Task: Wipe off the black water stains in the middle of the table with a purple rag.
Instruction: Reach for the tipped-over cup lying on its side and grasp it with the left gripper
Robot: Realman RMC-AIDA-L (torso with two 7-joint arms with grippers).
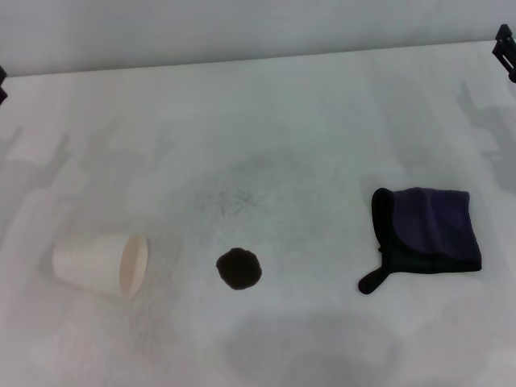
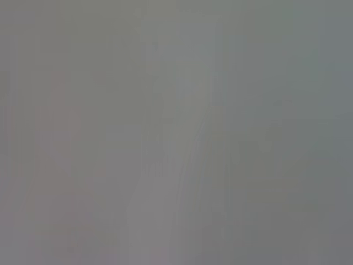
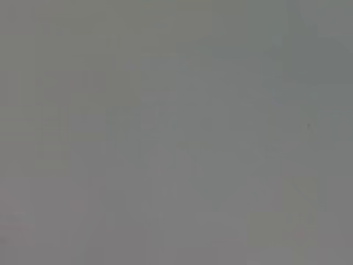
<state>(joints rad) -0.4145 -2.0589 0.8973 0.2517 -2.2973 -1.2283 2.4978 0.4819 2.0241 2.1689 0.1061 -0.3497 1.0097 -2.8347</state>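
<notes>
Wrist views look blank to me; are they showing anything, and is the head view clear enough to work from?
Both wrist views: featureless grey, nothing identifiable. Head view: evenly lit, no glare; black stain, purple rag and tipped paper cup all show plainly, with soft grey shadows on the table.

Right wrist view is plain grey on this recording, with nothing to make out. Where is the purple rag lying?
Observer: In the head view, the purple rag lies folded on the table, on the robot's right side.
Operator: And the stain?
Observer: The black water stains are one dark blot near the middle, left of the rag and not touching it.
Operator: Is either arm near the rag?
Observer: No. Only dark bits of the left gripper and right gripper show at the far side edges.
</notes>
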